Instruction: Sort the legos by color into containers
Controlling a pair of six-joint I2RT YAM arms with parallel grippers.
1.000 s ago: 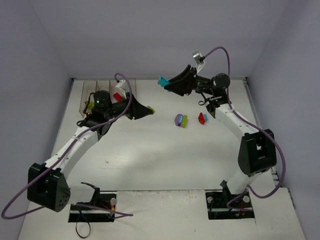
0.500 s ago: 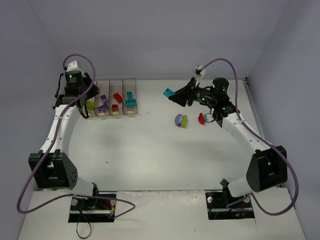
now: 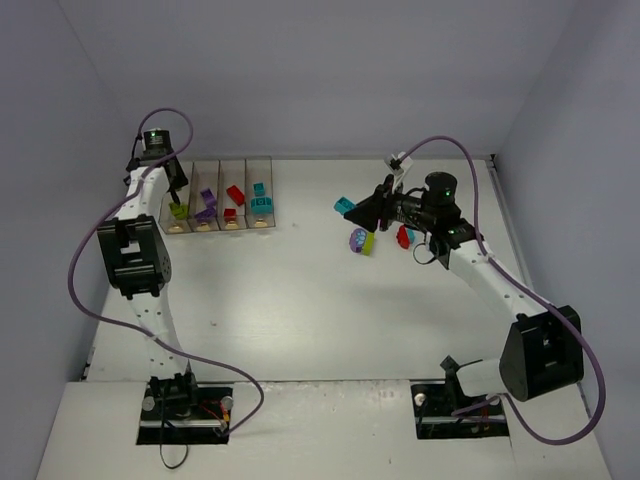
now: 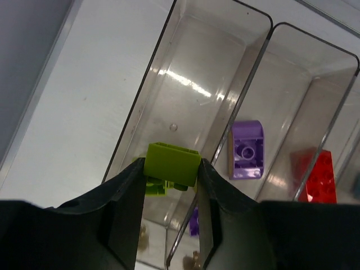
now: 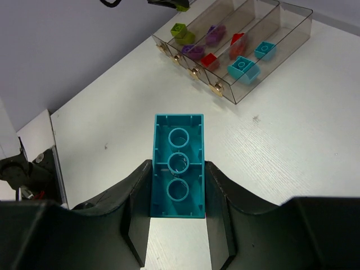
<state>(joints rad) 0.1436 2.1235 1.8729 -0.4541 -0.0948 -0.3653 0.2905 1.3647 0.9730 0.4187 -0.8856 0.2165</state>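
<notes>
Hovering in top view, left gripper (image 3: 175, 200) sits over leftmost of the bins (image 3: 247, 164). Right gripper (image 3: 358, 208) is mid-counter (image 3: 300, 310) w/ teal brick (image 3: 344, 206); purple-green brick (image 3: 361, 241) + red brick (image 3: 404, 237) lie loose nearby.

Left wrist: gripper clamped on lime brick (image 4: 171, 163) right above that bin's green piece (image 4: 153, 186), prob. lined up for colour-match drop.

Right wrist: teal brick pinched by its long sides, bins far ahead, so carry comes next, I'd guess.
</notes>
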